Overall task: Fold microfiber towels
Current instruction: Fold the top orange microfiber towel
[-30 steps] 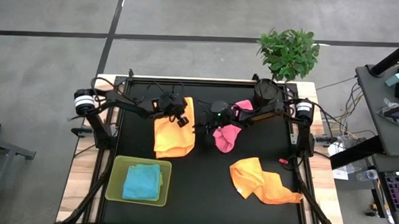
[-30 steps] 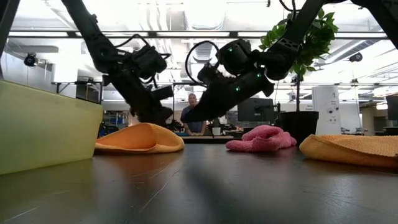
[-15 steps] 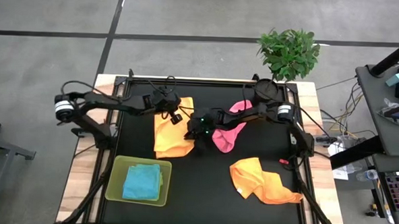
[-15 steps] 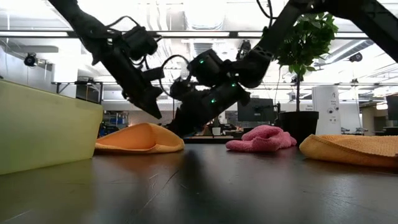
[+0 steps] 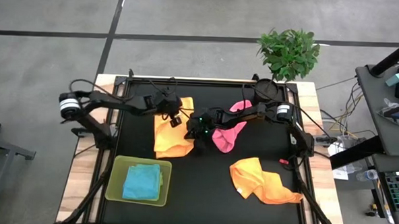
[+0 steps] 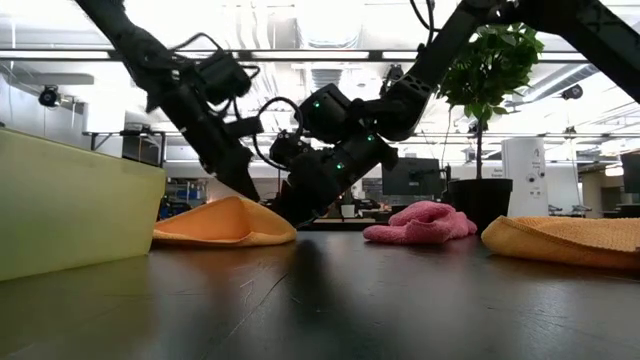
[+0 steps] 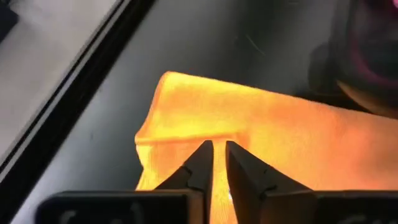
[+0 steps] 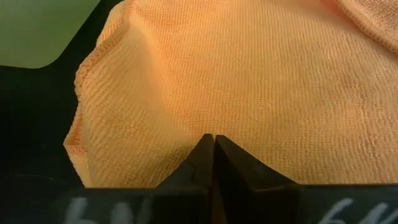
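Both grippers are at the orange towel (image 5: 172,132), left gripper (image 5: 173,117) slightly open over its middle, right gripper (image 5: 193,134) at its right edge, apparently to fold it

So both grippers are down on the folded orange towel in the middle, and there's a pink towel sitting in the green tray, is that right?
Not quite. The towel in the green tray is light blue, as the high view shows. The pink towel lies on the table beside the right arm. The rest holds: the left gripper and right gripper are both down on the folded orange towel.
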